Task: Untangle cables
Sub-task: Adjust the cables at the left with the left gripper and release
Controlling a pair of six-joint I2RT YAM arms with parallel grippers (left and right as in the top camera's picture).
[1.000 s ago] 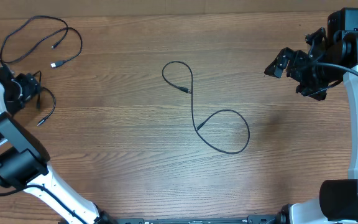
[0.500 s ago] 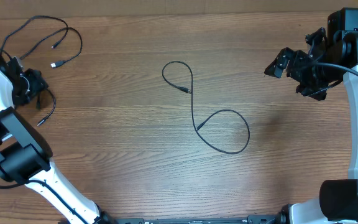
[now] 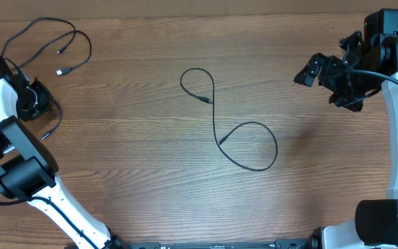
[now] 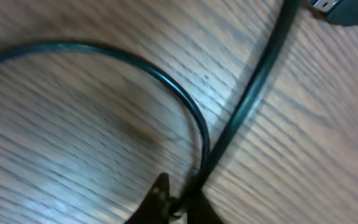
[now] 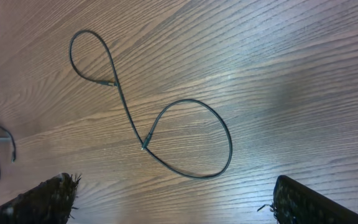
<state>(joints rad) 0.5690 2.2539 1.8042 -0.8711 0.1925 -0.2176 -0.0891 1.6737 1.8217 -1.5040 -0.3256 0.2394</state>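
At the left edge of the table (image 3: 137,200), the left gripper (image 3: 36,98) sits low over the cable bundle (image 3: 59,51). Through its wrist camera I see the two dark fingertips (image 4: 159,196) very close together. Two strands of the bundle meet exactly between them, so I read it as pinching the cord. This view is blurred, so I am not fully sure. One silver plug (image 4: 331,6) lies at the upper right corner of that view.

From overhead, the rest of the bundle spreads in loose loops toward the far left corner, and a short tail runs down on the near side of the gripper.

A single cable (image 3: 220,142) lies alone in the middle of the table. It has a figure-eight shape and is well apart from both grippers.

The right gripper (image 5: 174,185) hovers at the far right, its fingers spread wide and holding nothing.
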